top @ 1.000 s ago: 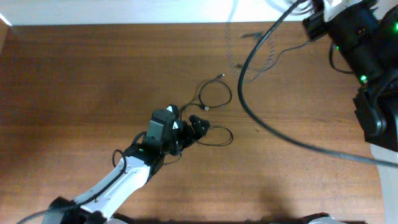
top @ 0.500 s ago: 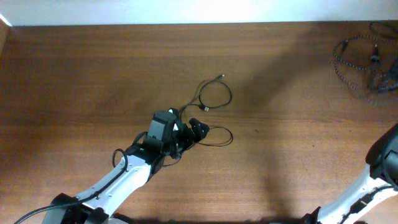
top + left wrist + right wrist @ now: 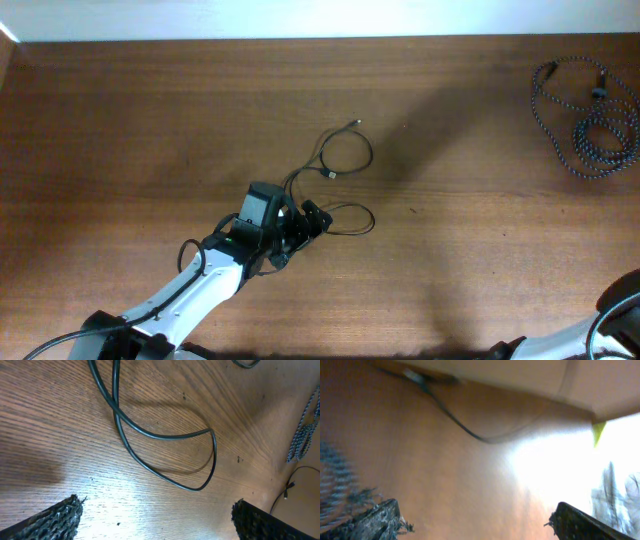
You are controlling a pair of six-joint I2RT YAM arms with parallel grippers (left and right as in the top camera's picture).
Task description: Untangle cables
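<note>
The plain black cable (image 3: 346, 152) lies in two loops mid-table, seen close in the left wrist view (image 3: 160, 436). My left gripper (image 3: 303, 232) is open at the left end of the nearer loop, with bare wood between its fingertips (image 3: 157, 521). The speckled cable (image 3: 587, 122) lies in a loose heap at the far right, apart from the black one, and shows at the edge of the left wrist view (image 3: 300, 435). My right gripper (image 3: 477, 521) is open over bare wood with nothing between its fingers. Its view is blurred, and a speckled smear (image 3: 335, 477) sits at the left.
The pale wall edge (image 3: 300, 20) runs along the table's far side. Part of the right arm (image 3: 622, 315) shows at the bottom right corner. A thin dark wire (image 3: 465, 430) crosses the blurred right wrist view near a pale panel.
The right arm has swung from the top right out to the bottom right corner. The speckled cable, lifted before, now lies loose at the far right. The left gripper shifted slightly.
</note>
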